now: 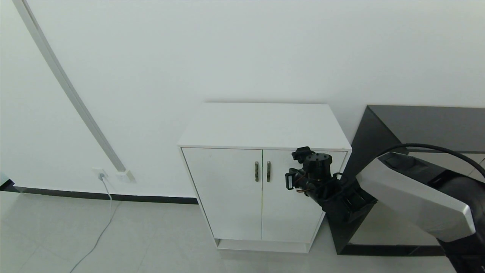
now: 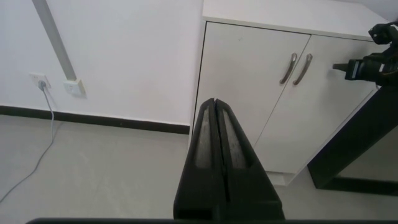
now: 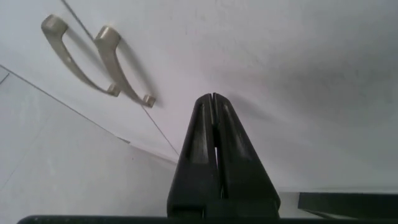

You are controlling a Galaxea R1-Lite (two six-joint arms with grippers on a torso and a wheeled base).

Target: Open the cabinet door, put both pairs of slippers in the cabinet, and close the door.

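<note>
Currently the right pincer (image 3: pixel 213 98) has its fingers pressed together, tip pointing at the right-hand door (image 1: pixel 282 216) of the cabinet (image 1: pixel 261 125), close in front of the panel and just to the robot's right of the handles (image 1: pixel 268 171). Can't tell whether the tip touches the panel. The left pincer (image 2: pixel 215 103) is also closed flat, nothing between the fingers, held low and well back from the cabinet, aimed toward its left-hand door (image 1: pixel 223 189). Both doors are shut, and the two curved metal handles sit side by side at the centre seam. The cabinet is white and stands on the pale tiled floor (image 1: pixel 144 242) with its back to the white wall (image 1: pixel 242 49). On the robot's right a black unit (image 1: pixel 416 125) stands just beside it. On the robot's left, well apart, a socket (image 1: pixel 101 175) sits low on the wall with a grey cable (image 1: pixel 108 212) trailing onto the floor. A grey conduit (image 1: pixel 68 89) runs diagonally up the wall from there.
</note>
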